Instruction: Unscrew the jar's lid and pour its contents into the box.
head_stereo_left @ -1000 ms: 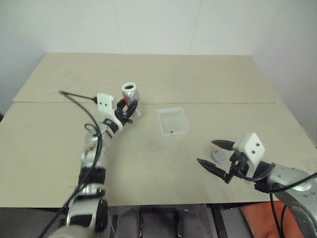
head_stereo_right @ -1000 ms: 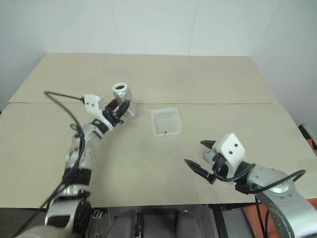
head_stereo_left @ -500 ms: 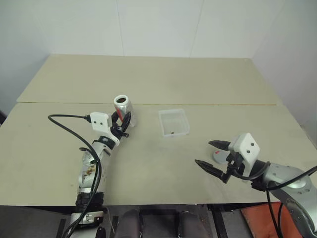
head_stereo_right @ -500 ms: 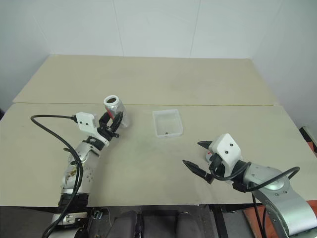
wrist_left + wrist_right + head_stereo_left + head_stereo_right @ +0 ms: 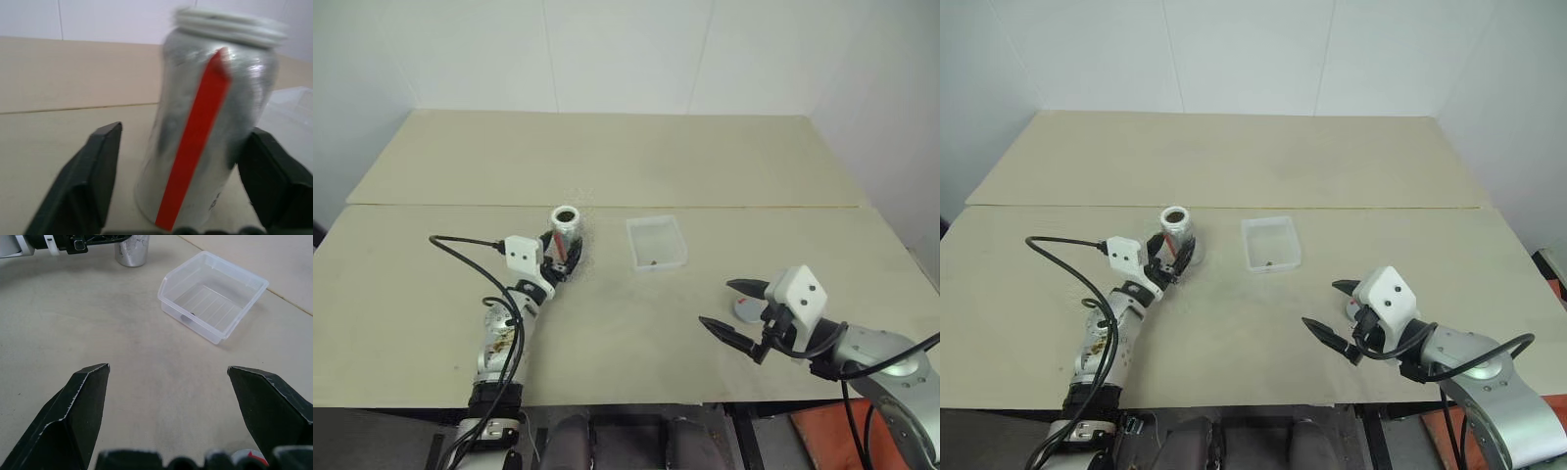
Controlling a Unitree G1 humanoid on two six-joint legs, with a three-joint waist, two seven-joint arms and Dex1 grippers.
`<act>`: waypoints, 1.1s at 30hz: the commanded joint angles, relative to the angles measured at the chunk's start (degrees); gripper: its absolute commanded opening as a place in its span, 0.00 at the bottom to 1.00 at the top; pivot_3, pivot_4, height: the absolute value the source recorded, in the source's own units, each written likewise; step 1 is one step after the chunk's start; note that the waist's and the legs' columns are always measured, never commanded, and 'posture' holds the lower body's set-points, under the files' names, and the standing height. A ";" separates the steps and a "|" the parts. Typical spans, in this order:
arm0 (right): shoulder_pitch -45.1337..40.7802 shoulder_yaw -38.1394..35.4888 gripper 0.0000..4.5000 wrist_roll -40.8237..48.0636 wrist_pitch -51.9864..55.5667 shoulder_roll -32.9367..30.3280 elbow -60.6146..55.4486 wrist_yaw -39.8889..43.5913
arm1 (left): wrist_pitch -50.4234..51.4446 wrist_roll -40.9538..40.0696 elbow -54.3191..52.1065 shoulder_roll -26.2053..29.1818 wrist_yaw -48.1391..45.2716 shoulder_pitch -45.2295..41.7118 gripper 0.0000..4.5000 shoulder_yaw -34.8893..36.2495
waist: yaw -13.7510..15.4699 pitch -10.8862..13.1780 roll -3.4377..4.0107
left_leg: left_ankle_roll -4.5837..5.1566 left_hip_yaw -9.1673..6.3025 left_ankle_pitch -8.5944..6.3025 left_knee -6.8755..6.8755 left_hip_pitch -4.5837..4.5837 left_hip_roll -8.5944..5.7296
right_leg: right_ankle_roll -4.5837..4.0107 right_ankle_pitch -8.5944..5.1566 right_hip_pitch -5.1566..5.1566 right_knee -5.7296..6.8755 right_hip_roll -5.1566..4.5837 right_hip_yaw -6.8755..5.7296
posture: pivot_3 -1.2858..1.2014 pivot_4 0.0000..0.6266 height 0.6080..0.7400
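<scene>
The jar (image 5: 566, 231) stands upright and uncapped on the desk (image 5: 626, 157), left of centre in the head views, with the left gripper (image 5: 562, 260) around its lower body; in the left wrist view the left black finger stands apart from the silvery wall while the right one is still against it, so the gripper is spread wide and grips nothing. The box (image 5: 656, 242) sits just right of the jar near the middle of the frame, a dark speck (image 5: 652, 261) lying inside by its near wall, which suggests the pouring is done and the step in hand is setting the jar down and letting go. To do it well, the fingers should clear the jar evenly on both sides and draw straight back along their own line, low and slow, so that neither pad clips the wall and tips the jar toward the box. The right gripper (image 5: 736, 308), lower right, hangs wide open and empty well above the desk, with the grey lid (image 5: 748, 309) lying on the desk just beside its far finger. Markings: a red stripe (image 5: 195, 142) runs up the jar's side; faint dark print near its base is too blurred to read, and no brand name can be made out.
</scene>
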 commanded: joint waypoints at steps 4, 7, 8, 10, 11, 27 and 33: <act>-0.77 -0.33 1.00 -0.36 -0.95 0.02 -1.21 -0.11 | -1.18 0.27 -3.06 0.16 0.74 1.63 0.98 -0.35 | -0.02 0.00 0.00 | 0.00 0.00 0.00 0.00 0.00 0.01 | 0.00 0.00 0.00 0.00 0.00 0.01 | 0.52 0.24 1.00; -1.10 -0.23 1.00 -0.39 -0.95 0.06 -0.93 -0.02 | -0.83 -0.15 -4.60 0.03 0.55 3.07 0.98 -0.70 | 0.00 0.00 0.00 | 0.00 0.00 0.00 0.00 0.00 0.01 | 0.00 0.00 0.00 0.00 0.00 0.00 | 0.52 0.24 1.00; -1.19 -0.19 1.00 -0.47 -0.94 0.10 -0.89 0.00 | -0.54 -0.36 -5.21 0.08 0.42 3.57 0.98 -0.77 | -0.02 0.00 0.00 | 0.01 0.00 -0.01 0.00 0.00 0.01 | 0.00 0.00 0.00 0.00 -0.01 0.00 | 0.52 0.24 1.00; -1.33 -0.14 1.00 -0.57 -0.84 0.20 -0.84 0.02 | 0.23 -0.86 -6.80 0.31 0.32 4.82 0.98 -0.68 | -0.02 0.00 0.00 | 0.01 0.01 -0.01 -0.02 0.00 0.01 | 0.00 0.00 0.00 -0.01 -0.01 0.01 | 0.52 0.24 1.00; -1.37 -0.11 1.00 -0.66 -0.83 0.25 -0.82 0.05 | 0.52 -1.31 -7.84 0.56 -0.03 5.71 0.98 -0.57 | -0.03 0.00 0.00 | 0.01 0.01 -0.01 -0.02 -0.01 0.02 | 0.00 0.00 -0.02 -0.01 0.00 0.01 | 0.52 0.24 1.00; 7.32 -15.49 1.00 5.05 -4.97 -6.17 0.25 16.07 | 18.52 -32.01 -31.71 29.22 -33.82 27.66 0.98 13.10 | -0.02 -0.01 0.09 | 0.00 0.09 -0.02 -0.36 0.15 0.15 | -0.08 -0.03 -0.04 -0.09 -0.05 0.04 | 0.52 0.24 1.00; 13.24 -24.95 1.00 4.35 -7.21 -11.69 4.12 26.31 | 24.29 -38.58 -31.84 38.43 -43.27 28.39 0.98 18.81 | -0.07 -0.08 0.21 | -0.01 0.21 -0.01 -0.51 0.46 0.13 | -0.15 -0.07 0.17 -0.13 -0.03 0.07 | 0.52 0.24 1.00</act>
